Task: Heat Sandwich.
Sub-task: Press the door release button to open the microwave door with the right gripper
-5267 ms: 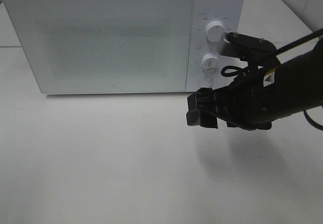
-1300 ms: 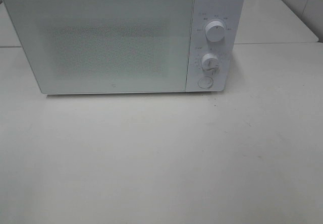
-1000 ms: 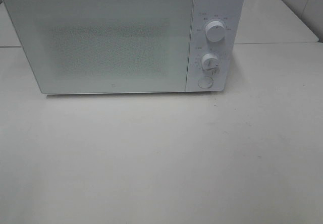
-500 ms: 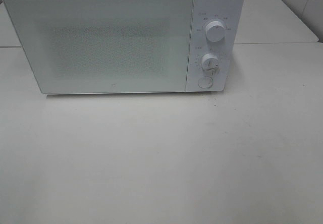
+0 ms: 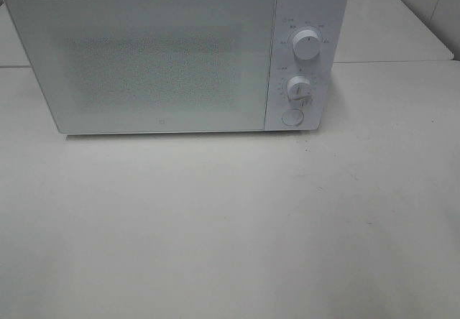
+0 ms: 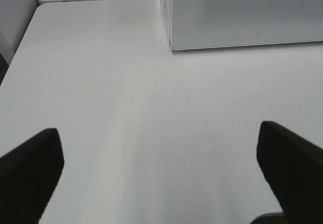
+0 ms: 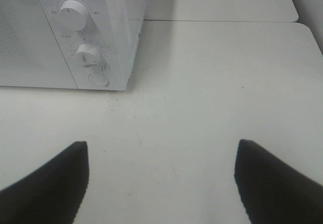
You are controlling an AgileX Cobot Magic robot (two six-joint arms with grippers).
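The white table (image 5: 230,225) fills the lower half of the high view. The white microwave (image 5: 309,3) sits across the top, its frosted door (image 5: 144,60) shut. The left gripper (image 6: 157,130) hangs over bare table, jaws spread wide, nothing between them. The right gripper (image 7: 161,144) is wide too and empty, facing the panel at upper left: upper knob (image 5: 307,47), lower knob (image 5: 299,89), round button (image 5: 292,117). The sandwich shows in no view, so I cannot tell where it is.
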